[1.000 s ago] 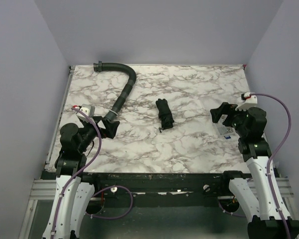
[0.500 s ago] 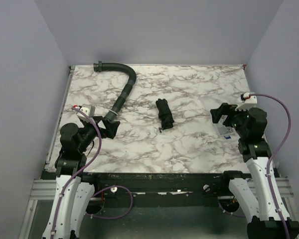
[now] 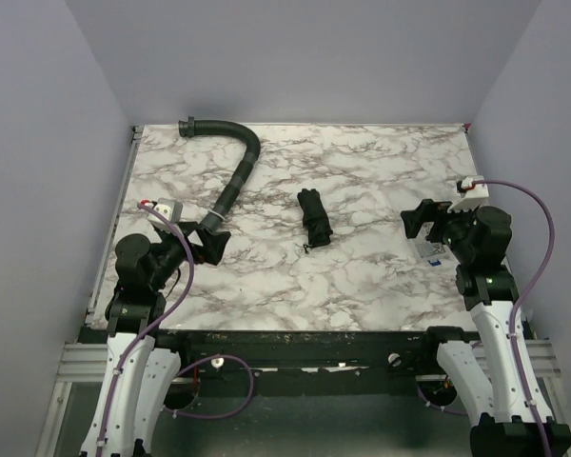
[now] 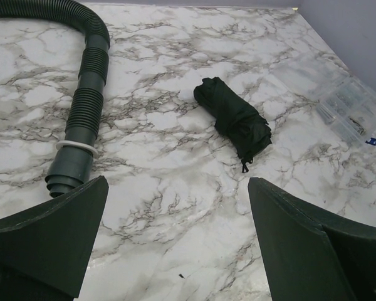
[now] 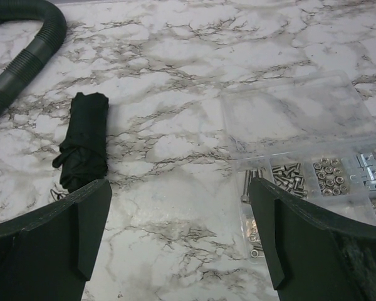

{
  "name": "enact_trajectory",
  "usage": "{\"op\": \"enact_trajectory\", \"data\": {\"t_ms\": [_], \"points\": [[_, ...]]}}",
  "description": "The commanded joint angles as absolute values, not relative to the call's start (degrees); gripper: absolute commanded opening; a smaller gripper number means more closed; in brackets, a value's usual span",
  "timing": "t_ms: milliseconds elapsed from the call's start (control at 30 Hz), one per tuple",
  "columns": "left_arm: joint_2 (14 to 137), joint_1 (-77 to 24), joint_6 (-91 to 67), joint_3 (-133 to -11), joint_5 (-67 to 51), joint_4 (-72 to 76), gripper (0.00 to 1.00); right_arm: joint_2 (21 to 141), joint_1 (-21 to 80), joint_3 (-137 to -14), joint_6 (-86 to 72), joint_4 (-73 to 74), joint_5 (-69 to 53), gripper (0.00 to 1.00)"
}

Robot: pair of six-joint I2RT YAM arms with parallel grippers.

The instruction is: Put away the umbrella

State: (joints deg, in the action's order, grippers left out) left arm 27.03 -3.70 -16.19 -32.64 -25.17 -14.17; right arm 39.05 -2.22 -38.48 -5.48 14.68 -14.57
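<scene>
The umbrella [image 3: 315, 219] is lying folded into a short dark bundle near the middle of the counter [image 3: 362, 286], with nothing gripping it. Both arms are hanging back. The left tool [image 3: 210, 244] is gaping wide and carrying nothing, and the right tool [image 3: 421, 220] is gaping just as wide, also with nothing in it.

Here's what the pick is turning on: the bundle is sitting between the two tools, to the right of the left one and to the left of the right one, and well apart from both. I'm calling it about even, with neither arm clearly nearer. Its long axis is running near to far across the counter, tilting slightly, with a thin loop trailing off the near end. Either tool is going to be reaching inward and closing across that narrow width, I'm judging.

The ribbed hose [image 3: 238, 171] is curving away on the left, its end just beside the left tool. A clear parts box [image 5: 313, 169] of screws and nuts is lying under the right tool.

No brand or writing is reading anywhere. A small blue tag [image 4: 373, 141] by the box is showing too small to make out.
</scene>
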Motion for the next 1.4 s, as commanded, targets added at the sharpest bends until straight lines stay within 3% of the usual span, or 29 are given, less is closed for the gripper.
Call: {"op": "enact_trajectory", "data": {"t_ms": [0,1367], "points": [[27.58,-3.34,-17.13,-31.99,-27.42,-12.5,0.98,38.67,-3.06,-38.72,-4.58,14.59,-15.39,1.0],[28.28,-3.34,-17.58,-32.02,-27.33,-12.58,0.98,38.67,-3.19,-38.32,-5.19,14.19,-15.21,1.0]]}}
